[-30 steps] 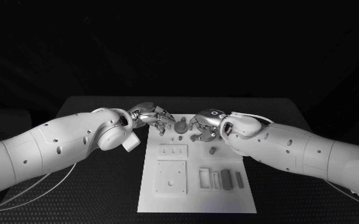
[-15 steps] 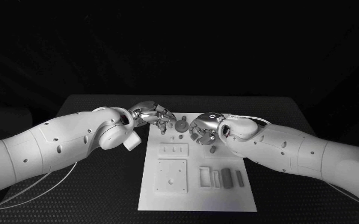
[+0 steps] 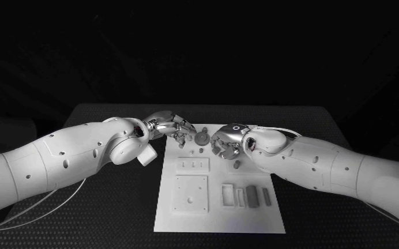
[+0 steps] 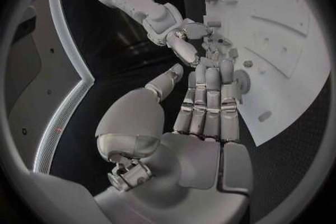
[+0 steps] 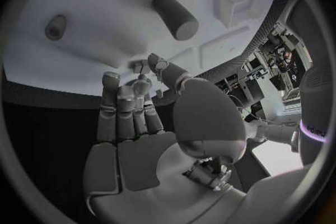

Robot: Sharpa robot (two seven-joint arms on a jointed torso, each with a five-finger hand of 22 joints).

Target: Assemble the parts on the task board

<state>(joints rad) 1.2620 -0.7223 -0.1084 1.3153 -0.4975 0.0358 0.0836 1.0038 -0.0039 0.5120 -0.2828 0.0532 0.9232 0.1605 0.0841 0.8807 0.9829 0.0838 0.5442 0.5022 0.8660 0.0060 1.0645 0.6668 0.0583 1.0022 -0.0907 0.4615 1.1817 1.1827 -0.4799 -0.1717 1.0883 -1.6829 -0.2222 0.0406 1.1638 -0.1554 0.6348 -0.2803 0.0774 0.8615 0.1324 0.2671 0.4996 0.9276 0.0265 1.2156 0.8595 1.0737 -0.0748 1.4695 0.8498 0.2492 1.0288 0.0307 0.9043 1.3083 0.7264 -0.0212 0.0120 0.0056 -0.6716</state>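
The white task board (image 3: 218, 203) lies in the middle of the table. A grey gear (image 3: 202, 140) sits near its far edge, and a short grey cylinder (image 3: 236, 166) lies further in. My left hand (image 3: 176, 129) hovers at the board's far left corner, its fingers (image 4: 208, 87) stretched out side by side next to the gear (image 4: 243, 81) and gripping nothing. My right hand (image 3: 226, 144) hangs over the board just right of the gear. Its thumb bends toward its fingertips (image 5: 143, 83) above the cylinder (image 5: 175, 15). Whether anything is pinched there is unclear.
Two raised white blocks (image 3: 190, 196) stand on the board's left half, and two grey bars (image 3: 252, 197) lie beside two empty white frames at the near right. A small round peg (image 5: 56, 26) sits in the board. Black table (image 3: 108, 203) surrounds it.
My right hand has moved left and lower over the board, closer to the gear. My left hand has barely shifted.
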